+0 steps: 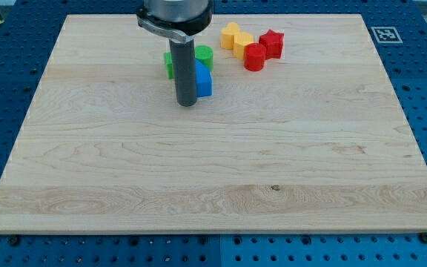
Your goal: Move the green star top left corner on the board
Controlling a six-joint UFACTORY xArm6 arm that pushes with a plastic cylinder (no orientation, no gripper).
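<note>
My tip rests on the board in the upper middle of the view, just to the left of and below a blue block. A green block peeks out from behind the rod's left side; most of it is hidden, so its shape is unclear. A second green block, which looks round, sits just above the blue block on the rod's right. I cannot tell which green block is the star. The rod stands in front of both green blocks.
To the right of this cluster lie two yellow blocks, a red cylinder and a red star, close together. The wooden board lies on a blue perforated table. A marker tag is beside the board's top right corner.
</note>
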